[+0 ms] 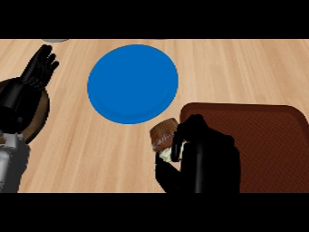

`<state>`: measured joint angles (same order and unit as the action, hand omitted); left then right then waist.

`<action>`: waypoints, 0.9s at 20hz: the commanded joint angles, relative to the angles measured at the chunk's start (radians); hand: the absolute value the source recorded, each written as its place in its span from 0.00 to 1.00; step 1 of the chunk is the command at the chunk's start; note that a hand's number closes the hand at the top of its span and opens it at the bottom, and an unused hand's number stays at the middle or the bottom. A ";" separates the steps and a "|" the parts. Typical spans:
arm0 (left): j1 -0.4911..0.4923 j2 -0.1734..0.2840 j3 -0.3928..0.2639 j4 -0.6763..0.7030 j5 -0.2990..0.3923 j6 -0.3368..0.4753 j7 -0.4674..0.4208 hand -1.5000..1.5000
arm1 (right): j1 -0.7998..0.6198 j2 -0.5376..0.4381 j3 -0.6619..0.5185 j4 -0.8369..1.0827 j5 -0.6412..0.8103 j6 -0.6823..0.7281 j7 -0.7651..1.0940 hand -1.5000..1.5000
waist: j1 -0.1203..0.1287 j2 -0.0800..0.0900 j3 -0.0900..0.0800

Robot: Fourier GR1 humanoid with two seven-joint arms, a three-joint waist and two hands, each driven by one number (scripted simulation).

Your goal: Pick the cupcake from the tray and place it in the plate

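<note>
A cupcake (164, 134) with a pale top and brown wrapper is held at the left edge of the dark brown tray (270, 140), with my right hand (200, 149) curled round it and hiding most of it. The blue plate (132, 84) lies on the wooden counter just up and left of the cupcake, with nothing on it. My left hand (40, 68) rests open at the left edge of the view, fingers pointing up, well apart from the plate.
The wooden counter (250, 68) spreads around the plate and tray. A small grey object (55, 40) peeks in at the top left edge. My left forearm (3, 158) fills the lower left corner.
</note>
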<state>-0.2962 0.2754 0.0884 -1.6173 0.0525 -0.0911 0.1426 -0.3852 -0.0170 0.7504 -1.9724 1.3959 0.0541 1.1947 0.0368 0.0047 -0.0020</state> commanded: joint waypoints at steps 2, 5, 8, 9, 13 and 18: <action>-0.017 -0.020 -0.016 -0.003 -0.013 0.015 0.006 0.50 | -0.214 0.016 -0.091 0.183 -0.151 -0.113 0.194 1.00 | 0.012 0.003 0.001; -0.021 -0.015 -0.029 -0.008 -0.015 -0.002 0.007 0.50 | -0.321 0.016 -0.180 0.286 -0.244 -0.156 0.171 1.00 | 0.033 0.007 0.001; -0.021 -0.037 -0.040 0.026 -0.036 0.014 -0.026 0.50 | -0.405 0.016 -0.230 0.401 -0.330 -0.194 0.146 1.00 | 0.025 0.008 0.001; -0.032 -0.018 -0.019 0.043 -0.017 -0.006 -0.037 0.50 | -0.440 0.016 -0.248 0.457 -0.341 -0.222 0.136 1.00 | 0.032 0.011 0.000; -0.068 -0.027 -0.028 0.063 -0.012 -0.009 -0.013 0.50 | -0.513 0.017 -0.300 0.661 -0.384 -0.307 0.090 1.00 | 0.043 0.019 0.000; -0.071 -0.033 -0.038 0.024 -0.018 -0.003 0.003 0.50 | -0.603 0.017 -0.314 0.910 -0.431 -0.387 0.048 1.00 | 0.066 0.018 0.001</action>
<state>-0.3529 0.2476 0.0549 -1.5798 0.0356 -0.0978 0.1320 -0.9178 -0.0083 0.4514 -1.2321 1.0080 -0.1882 1.1266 0.0925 0.0218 -0.0016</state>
